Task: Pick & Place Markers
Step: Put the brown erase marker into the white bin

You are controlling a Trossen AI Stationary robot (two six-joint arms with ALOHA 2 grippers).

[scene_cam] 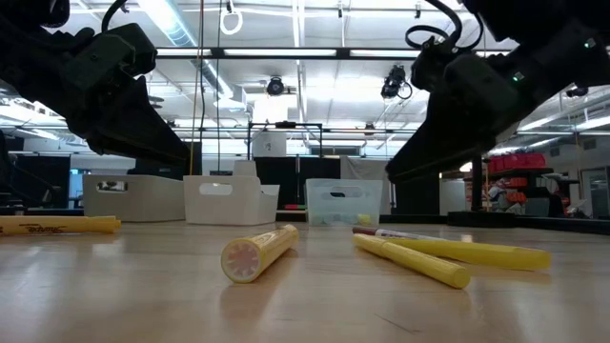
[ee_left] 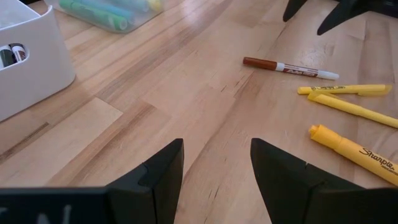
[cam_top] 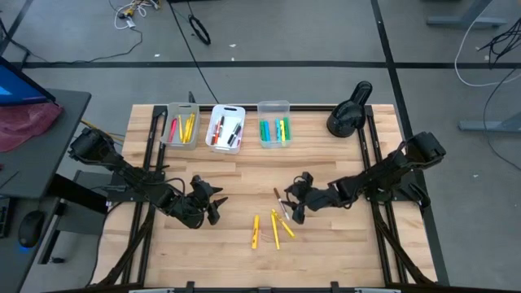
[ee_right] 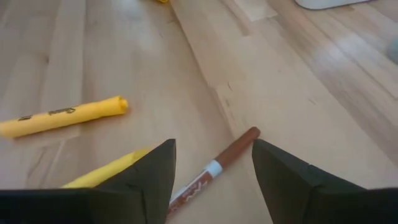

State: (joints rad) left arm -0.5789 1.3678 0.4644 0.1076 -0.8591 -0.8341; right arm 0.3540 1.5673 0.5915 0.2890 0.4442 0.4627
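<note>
Five markers lie flat on the wooden table. A white marker with a brown cap (ee_right: 219, 163) (cam_top: 281, 203) sits nearest the right arm. Three yellow ones (cam_top: 255, 231) (cam_top: 275, 229) (cam_top: 286, 224) lie beside it toward the near edge, and another yellow one lies under my left arm. My right gripper (ee_right: 212, 149) (cam_top: 291, 202) is open and hovers low, one finger on each side of the brown-capped marker, touching nothing. My left gripper (ee_left: 216, 146) (cam_top: 215, 203) is open over bare wood, left of the other four markers, and points toward them. More markers lie in three bins at the far edge.
A grey bin (cam_top: 179, 126), a white bin (cam_top: 226, 129) and a clear bin (cam_top: 274, 124) stand in a row at the far edge. A black rounded object (cam_top: 350, 110) sits at the far right corner. Bare wood lies between the bins and the grippers.
</note>
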